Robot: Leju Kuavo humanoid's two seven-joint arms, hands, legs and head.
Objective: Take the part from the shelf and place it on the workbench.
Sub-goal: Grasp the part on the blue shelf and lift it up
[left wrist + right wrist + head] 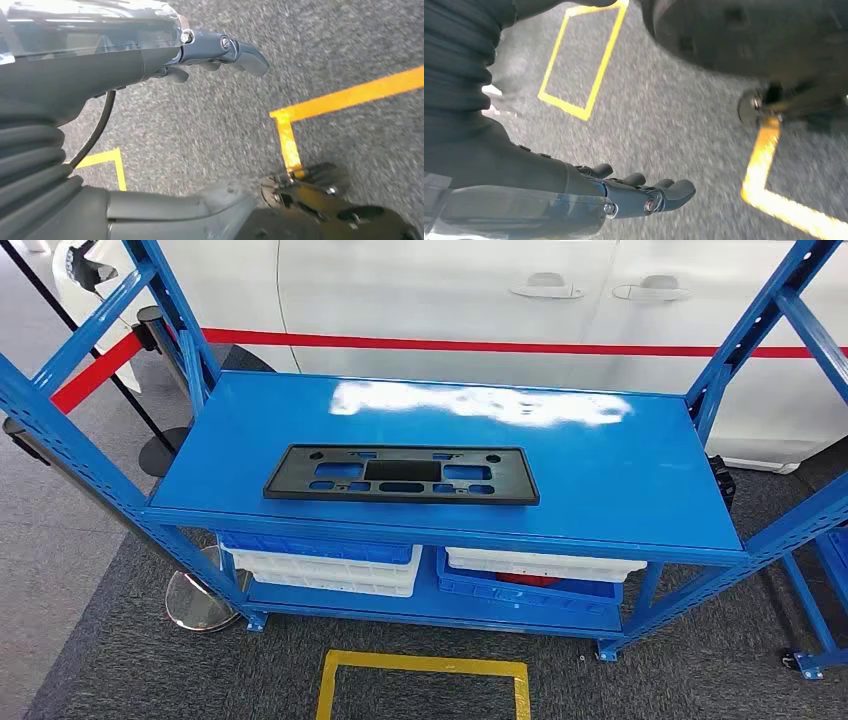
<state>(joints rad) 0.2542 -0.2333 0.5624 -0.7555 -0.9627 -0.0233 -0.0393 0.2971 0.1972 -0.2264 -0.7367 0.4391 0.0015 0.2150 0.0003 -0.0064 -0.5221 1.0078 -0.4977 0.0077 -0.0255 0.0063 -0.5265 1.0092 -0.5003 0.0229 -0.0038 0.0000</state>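
Black plastic part [401,475] flat on blue shelf [620,480], front-left of middle.
I see left hand [215,52] and right hand [639,192] hanging over grey carpet, fingers loosely extended, both holding nothing.

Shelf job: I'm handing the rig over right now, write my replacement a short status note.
Left hand: hangs over the grey carpet, holds nothing, fingers loosely extended.
Right hand: the same, empty, over the carpet.
Black part: lies flat on the blue shelf, toward its front left, untouched.
Done: robot stands facing the shelf.
Left: reach, grip the part, carry it to the workbench and set it down.
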